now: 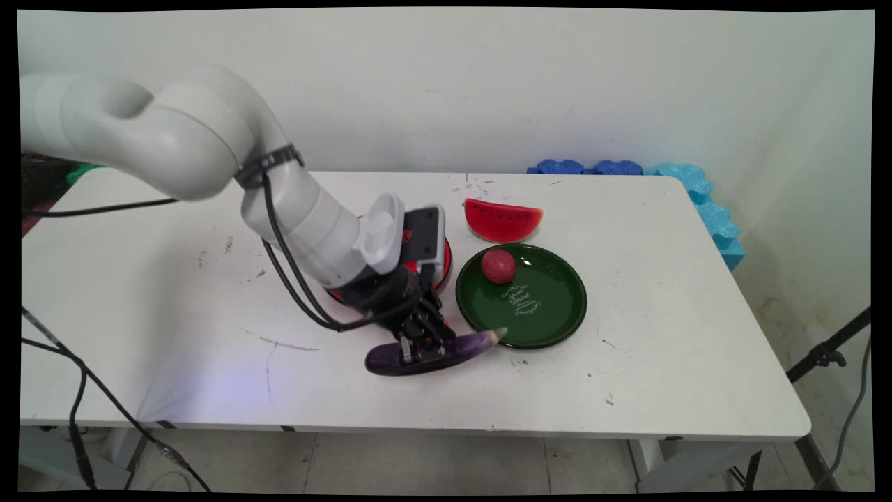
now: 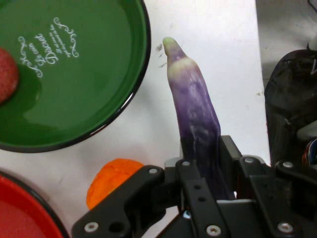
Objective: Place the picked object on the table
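The hand (image 1: 420, 343) is raised above the worktop (image 1: 174, 328) and clenched about a purple eggplant (image 1: 465, 344), its two black fingers (image 2: 188, 158) pressed against the sides of the fruit near its middle. The eggplant is held above the worktop near the front edge, in front of a red plate (image 1: 442, 259) and just left of a green plate (image 1: 550, 307). Its long axis runs roughly left to right in the main view, tilted slightly so that the pale, tapered tip points right and a little toward the wall; that tip reaches the near-left rim of the green plate. The rounded dark end points left.

In the hand view the eggplant rises from between the fingers toward the top of the picture, pale tip uppermost, beside the rim of the green plate. A small red fruit (image 1: 498, 265) sits on the far-left part of that plate, which bears white lettering. A watermelon slice (image 1: 503, 219) lies behind the plate on the worktop. An orange object (image 2: 111, 181) lies on the worktop between the two plates, just beside the hand.
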You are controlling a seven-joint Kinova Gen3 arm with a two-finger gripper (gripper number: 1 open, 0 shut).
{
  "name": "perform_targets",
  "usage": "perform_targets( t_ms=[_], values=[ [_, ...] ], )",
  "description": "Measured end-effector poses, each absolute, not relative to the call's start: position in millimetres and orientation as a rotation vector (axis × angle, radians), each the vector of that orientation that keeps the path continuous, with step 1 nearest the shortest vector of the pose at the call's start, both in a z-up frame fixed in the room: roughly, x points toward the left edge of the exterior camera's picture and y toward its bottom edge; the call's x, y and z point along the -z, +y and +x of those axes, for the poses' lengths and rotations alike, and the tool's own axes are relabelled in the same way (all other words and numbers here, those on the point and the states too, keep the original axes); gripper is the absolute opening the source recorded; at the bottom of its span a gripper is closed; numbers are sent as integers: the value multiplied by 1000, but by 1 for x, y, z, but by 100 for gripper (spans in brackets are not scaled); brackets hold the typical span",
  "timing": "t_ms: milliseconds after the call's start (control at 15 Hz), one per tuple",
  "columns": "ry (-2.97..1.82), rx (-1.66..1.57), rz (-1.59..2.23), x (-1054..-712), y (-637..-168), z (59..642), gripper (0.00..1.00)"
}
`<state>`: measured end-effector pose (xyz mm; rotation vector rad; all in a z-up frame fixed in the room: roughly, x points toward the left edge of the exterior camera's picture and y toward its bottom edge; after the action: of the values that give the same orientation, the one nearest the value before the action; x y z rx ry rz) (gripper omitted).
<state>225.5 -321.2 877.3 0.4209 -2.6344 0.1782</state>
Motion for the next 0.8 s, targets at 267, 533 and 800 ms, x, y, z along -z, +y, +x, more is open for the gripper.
perform_targets(
  t_ms=[267,533,800],
  values=[
    [-2635,-188,404,-864,-320,222,0],
    [-2632,-197,403,-852,-319,221,0],
    [-2629,-202,401,-846,-318,222,100]
  ],
)
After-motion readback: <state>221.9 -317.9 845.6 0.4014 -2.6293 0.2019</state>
